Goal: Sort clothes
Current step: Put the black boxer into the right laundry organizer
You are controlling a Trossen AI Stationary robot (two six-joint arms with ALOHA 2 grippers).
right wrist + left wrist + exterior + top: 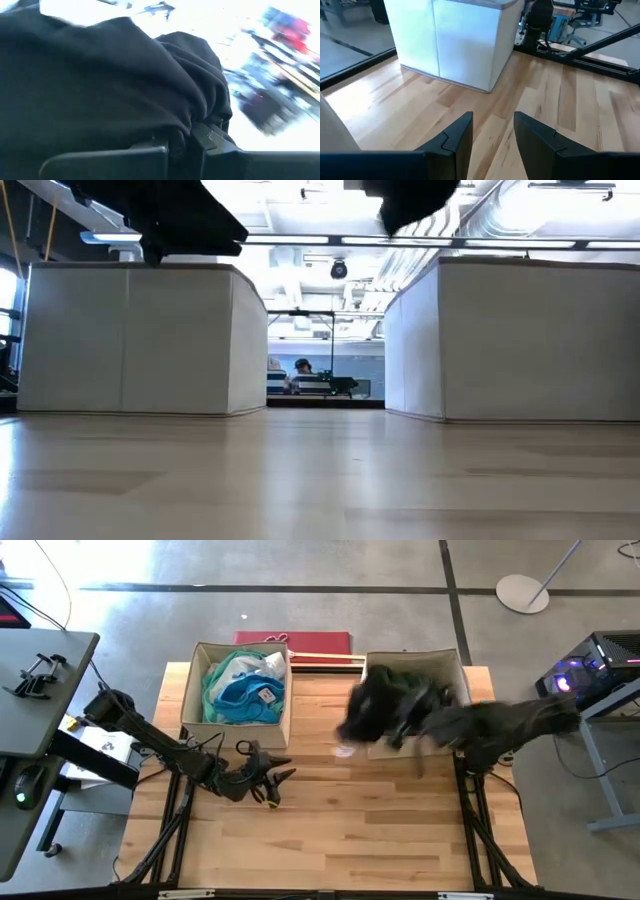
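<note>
My right gripper (402, 728) is shut on a black garment (368, 710) in the air over the near left corner of the right beige bin (455, 662), which holds dark green and black clothes (405, 682). The black garment fills the right wrist view (100, 85) and shows at the top of the low view (415, 200). The left beige bin (195, 680) holds teal, white and bright blue clothes (245, 690). My left gripper (272, 780) is open and empty, well above the table in front of the left bin; it also shows in the left wrist view (492, 135). My right gripper pinches a bunched fold of the black garment (192, 125) between its two fingers. The garment is lifted clear of the table and hangs bunched around the fingers, partly above the right bin's rim. How many layers are in the hold cannot be told.
The two bins stand side by side at the table's far edge with a gap between them (325, 380). A red flat thing (295, 640) lies behind the bins. Bare wood tabletop (340, 830) spreads in front of the bins. A person shows far off in the room (300, 370).
</note>
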